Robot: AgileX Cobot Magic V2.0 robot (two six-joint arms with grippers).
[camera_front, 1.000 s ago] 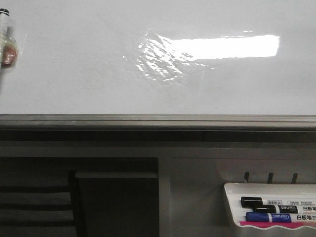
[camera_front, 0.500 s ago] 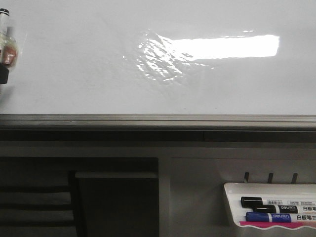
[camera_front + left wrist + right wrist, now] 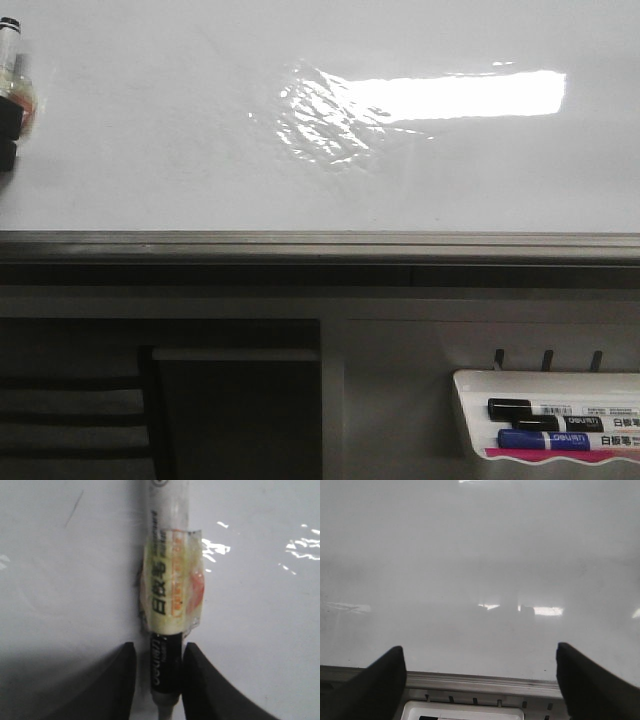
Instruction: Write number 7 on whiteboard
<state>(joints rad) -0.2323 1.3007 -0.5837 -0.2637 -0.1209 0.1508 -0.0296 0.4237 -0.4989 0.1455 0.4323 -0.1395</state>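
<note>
Gleaming whiteboard (image 3: 200, 150), grey frame (image 3: 320, 243), marker tray (image 3: 470, 420) below

Left claw (image 3: 159, 680) partly open, right claw (image 3: 480, 680) spread wide.

- At the far left edge of your front view, the left gripper (image 3: 8, 135) now shows as a dark block; a second ago it was hardly in view.
- It covers the lower part of the marker (image 3: 10, 60), hiding most of the orange-taped label you could see earlier.
- The marker's cap end sits at about the same spot on the whiteboard (image 3: 300, 190).
</note>
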